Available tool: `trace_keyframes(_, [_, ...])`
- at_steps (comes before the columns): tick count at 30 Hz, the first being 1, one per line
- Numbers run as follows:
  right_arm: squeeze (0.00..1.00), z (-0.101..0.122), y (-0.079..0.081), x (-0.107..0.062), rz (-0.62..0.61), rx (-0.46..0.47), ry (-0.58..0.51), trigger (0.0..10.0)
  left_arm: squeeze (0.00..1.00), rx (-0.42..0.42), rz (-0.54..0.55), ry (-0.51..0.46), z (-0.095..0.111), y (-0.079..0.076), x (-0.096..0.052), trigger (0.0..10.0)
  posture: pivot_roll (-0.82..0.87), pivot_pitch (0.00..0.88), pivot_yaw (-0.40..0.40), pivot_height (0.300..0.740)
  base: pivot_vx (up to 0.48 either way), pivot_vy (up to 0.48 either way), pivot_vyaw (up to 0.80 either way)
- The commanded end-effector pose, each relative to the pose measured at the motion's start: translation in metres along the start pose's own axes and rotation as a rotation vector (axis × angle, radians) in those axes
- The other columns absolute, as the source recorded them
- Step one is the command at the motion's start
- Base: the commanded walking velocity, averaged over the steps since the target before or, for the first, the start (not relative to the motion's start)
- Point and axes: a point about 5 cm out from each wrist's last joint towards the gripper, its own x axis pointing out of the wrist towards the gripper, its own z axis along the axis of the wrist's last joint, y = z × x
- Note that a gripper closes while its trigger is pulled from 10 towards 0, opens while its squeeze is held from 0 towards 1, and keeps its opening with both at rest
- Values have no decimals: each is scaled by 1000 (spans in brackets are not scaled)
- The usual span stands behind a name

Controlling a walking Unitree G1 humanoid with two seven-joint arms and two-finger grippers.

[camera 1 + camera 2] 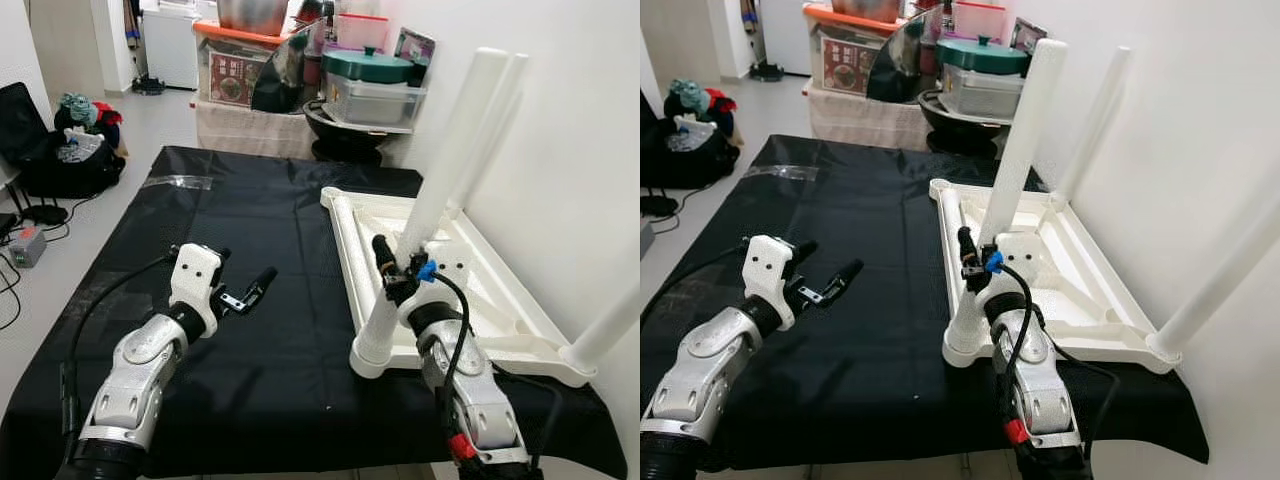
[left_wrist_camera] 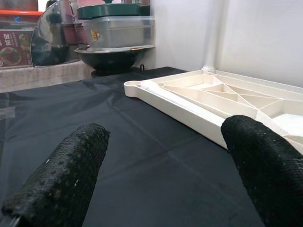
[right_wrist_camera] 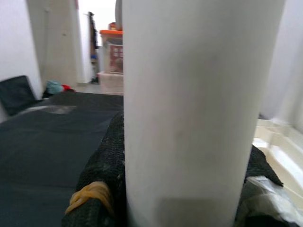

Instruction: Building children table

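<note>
One black-covered bench (image 1: 250,330) carries the upside-down white tabletop (image 1: 480,290), which lies toward 2 o'clock with its ribbed underside up, against the wall. Three white legs stand up from its corners; a loose fourth leg (image 1: 345,225) lies flat along its left rim, long axis running 12 to 6. The near-left leg (image 1: 440,170) rises from its socket at the near-left corner, long axis near upright, tilted slightly toward 1 o'clock. The right pincer (image 1: 398,268) is clamped around this leg low on the shaft, just above the socket, with black fingers (image 3: 102,165) on either side of it. The left pincer (image 1: 245,290) hovers spread and empty over the cloth at 9 o'clock, well apart from the tabletop. Judgement: the right arm is nearer; the next move turns on driving the leg down along its own axis.
</note>
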Motion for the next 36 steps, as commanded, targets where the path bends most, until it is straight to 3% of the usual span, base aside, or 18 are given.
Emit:
trace_keyframes(1, [0,-40,-32,-12,-186,-97,221,10000,0,-7,0,-1,-2,-2,1,10000,74,0,-140,740,0,0,0])
trace_keyframes(3, [0,-40,-32,-12,-186,-97,221,10000,0,-7,0,-1,-2,-2,1,10000,74,0,-140,740,0,0,0])
trace_keyframes(5, [0,-41,-46,-16,-324,-93,230,10000,0,-8,1,-1,-2,-2,1,10000,71,0,-137,740,0,0,0])
trace_keyframes(14, [0,-40,-66,-24,-529,-91,219,10000,0,-7,0,-1,-3,-2,2,10000,71,0,-135,740,0,0,0])
trace_keyframes(21, [0,-41,-70,-26,-583,-86,227,10000,0,-6,2,-1,-3,-2,2,10000,70,0,-136,740,0,0,0])
trace_keyframes(23, [0,-43,-75,-32,-708,-82,245,10000,0,-5,3,0,-3,-2,2,10000,70,0,-134,740,0,0,0])
trace_keyframes(28, [0,-45,-76,-33,-752,-81,268,10000,0,-4,3,0,-4,-2,2,10000,70,0,-133,740,0,0,0])
trace_keyframes(36, [0,-47,-78,-36,-864,-157,359,10000,0,-5,0,1,-5,-3,3,10000,66,0,-131,740,0,0,0])
